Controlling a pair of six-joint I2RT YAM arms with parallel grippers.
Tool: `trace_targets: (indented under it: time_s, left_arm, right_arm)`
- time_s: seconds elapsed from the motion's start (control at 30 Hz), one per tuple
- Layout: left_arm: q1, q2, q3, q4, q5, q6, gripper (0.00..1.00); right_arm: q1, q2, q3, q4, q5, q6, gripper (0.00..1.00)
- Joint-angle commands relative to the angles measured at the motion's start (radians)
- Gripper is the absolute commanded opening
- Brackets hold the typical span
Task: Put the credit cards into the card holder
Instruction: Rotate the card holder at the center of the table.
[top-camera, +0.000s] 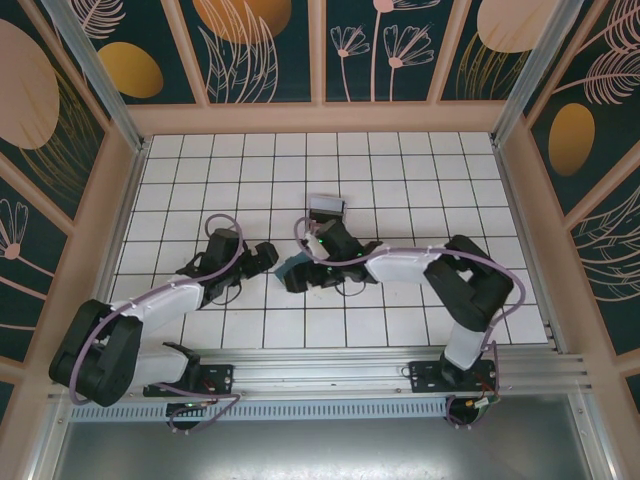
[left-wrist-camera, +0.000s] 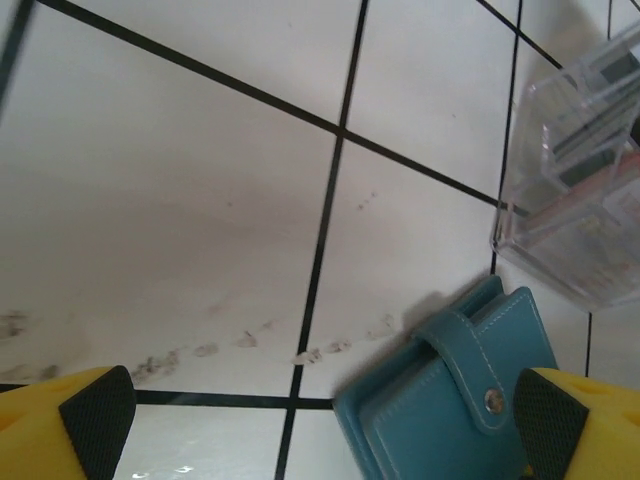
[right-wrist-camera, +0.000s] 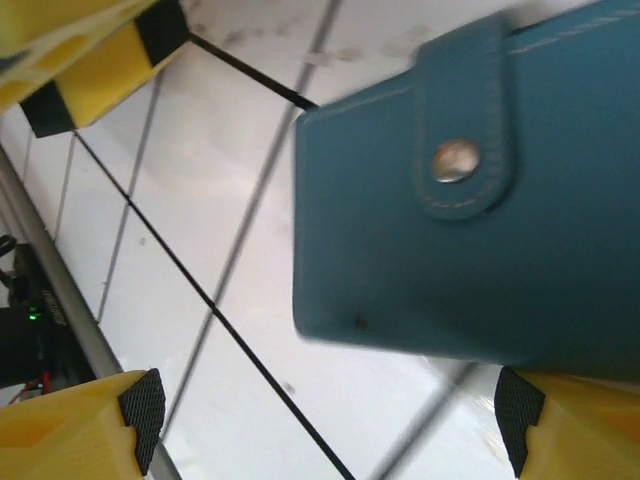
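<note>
While snapped closed, card holder (right-wrist-camera: 470, 250), teal

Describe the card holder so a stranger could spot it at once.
Start at the white tiled table and find the clear plastic box near its middle. The card holder lies flat on the tiles close beside that box, toward the near edge. Unlike the see-through box, it is an opaque teal wallet, folded shut by a strap with a metal snap.

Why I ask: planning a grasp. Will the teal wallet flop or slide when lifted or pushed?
Probably stays stiff: the teal wallet is held shut by its snap strap. It lies flat, so rolling or tipping seems unlikely. On the smooth tiles it may slide when pushed.
</note>
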Motion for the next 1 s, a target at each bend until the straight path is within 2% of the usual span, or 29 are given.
trace_targets:
  time_s: [0.0,0.1,0.27,0.37,0.5,0.67,0.8,0.97]
  left_arm:
    - [-0.004,-0.031,0.047,-0.057,-0.080,-0.031,0.99]
    - [-0.003,-0.035,0.058,-0.087,-0.092,-0.044,0.99]
    - [-0.004,-0.036,0.021,-0.070,-0.066,-0.087,0.98]
    - [-0.004,-0.030,0.004,-0.045,-0.038,-0.100,0.96]
    - [-0.004,-0.014,0.010,-0.042,-0.034,-0.116,0.97]
    - [0.011,-0.005,-0.031,0.008,0.002,-0.170,0.99]
    - [0.069,-0.013,-0.079,0.006,0.045,-0.194,0.99]
    - [0.143,-0.129,-0.139,-0.013,0.039,-0.220,0.99]
  right_arm:
    - [-0.011,0.050,0.109,0.018,-0.059,-0.011,0.88]
    - [-0.059,0.045,0.148,0.056,-0.106,0.006,0.88]
    - [-0.141,0.030,0.182,0.015,-0.117,-0.039,0.87]
    - [-0.160,0.072,0.221,-0.014,-0.121,-0.069,0.87]
    - [-0.151,0.177,0.334,-0.044,-0.140,-0.082,0.82]
    - [-0.105,0.310,0.539,-0.200,-0.013,-0.144,0.81]
    - [-0.092,0.359,0.587,-0.234,0.009,-0.158,0.81]
    - [-0.078,0.371,0.575,-0.249,0.021,-0.168,0.81]
